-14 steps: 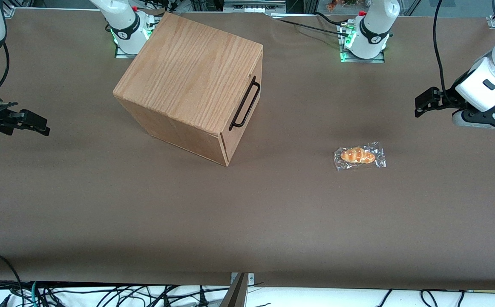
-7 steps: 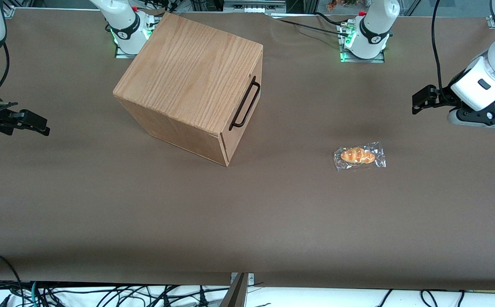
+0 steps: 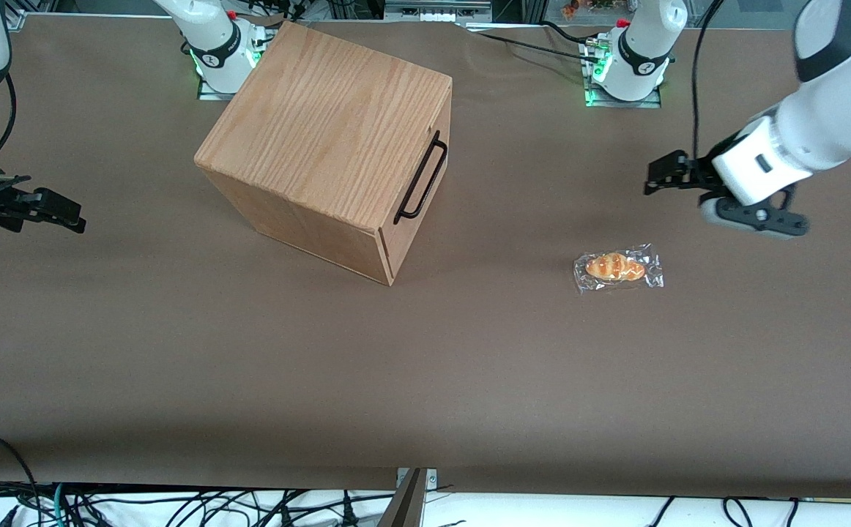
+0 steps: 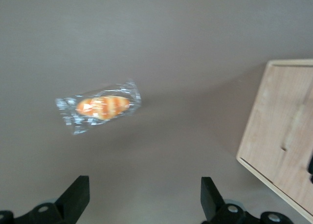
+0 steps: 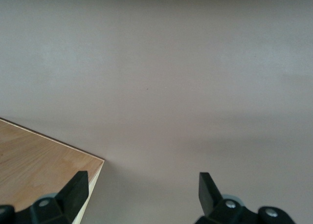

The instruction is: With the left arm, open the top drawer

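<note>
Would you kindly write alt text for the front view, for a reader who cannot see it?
A closed top drawer with a black bar handle faces the open left gripper, which hovers above the brown table well short of it. The oak cabinet sits toward the parked arm's end; a wrapped bread roll lies nearer the camera than the gripper.

Broad table (image 3: 425, 380) covered in plain brown paper, evenly lit, tangled black cables (image 3: 176, 505) along its near edge, metal framing (image 3: 436, 10) at its farthest edge
</note>
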You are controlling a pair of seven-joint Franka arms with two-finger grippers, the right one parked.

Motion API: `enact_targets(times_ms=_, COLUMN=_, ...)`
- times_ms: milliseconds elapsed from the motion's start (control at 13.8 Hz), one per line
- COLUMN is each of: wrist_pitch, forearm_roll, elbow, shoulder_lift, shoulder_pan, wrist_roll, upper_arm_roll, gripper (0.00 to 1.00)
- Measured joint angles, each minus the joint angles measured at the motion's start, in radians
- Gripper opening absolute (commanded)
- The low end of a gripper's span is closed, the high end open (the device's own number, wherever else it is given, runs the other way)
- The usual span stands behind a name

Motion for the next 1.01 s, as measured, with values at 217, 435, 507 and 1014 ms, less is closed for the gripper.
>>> enact_targets(times_ms=217, wrist_pitch=0.090, forearm_roll=-0.041, elbow=0.001, shoulder_lift=0.030, shoulder_pan=-0.006, wrist_roll=-0.032, upper_arm_roll=-0.107, gripper=1.00)
enact_targets(times_ms=435, wrist_pitch=0.205, forearm_roll=-0.042, elbow=0.000, shoulder_lift=0.057, shoulder_pan=-0.027, wrist_roll=-0.119, upper_arm_roll=-0.222, gripper=1.00)
enact_targets(times_ms=507, wrist_pitch=0.245, forearm_roll=-0.042, elbow=0.000, shoulder_lift=0.071, shoulder_pan=-0.045, wrist_roll=-0.143, upper_arm_roll=-0.245, gripper=1.00)
enact_targets(times_ms=1014, wrist_pitch=0.491, forearm_roll=-0.042, elbow=-0.051, shoulder_lift=0.174, shoulder_pan=-0.152, wrist_roll=-0.212, upper_arm_roll=-0.304, gripper=1.00)
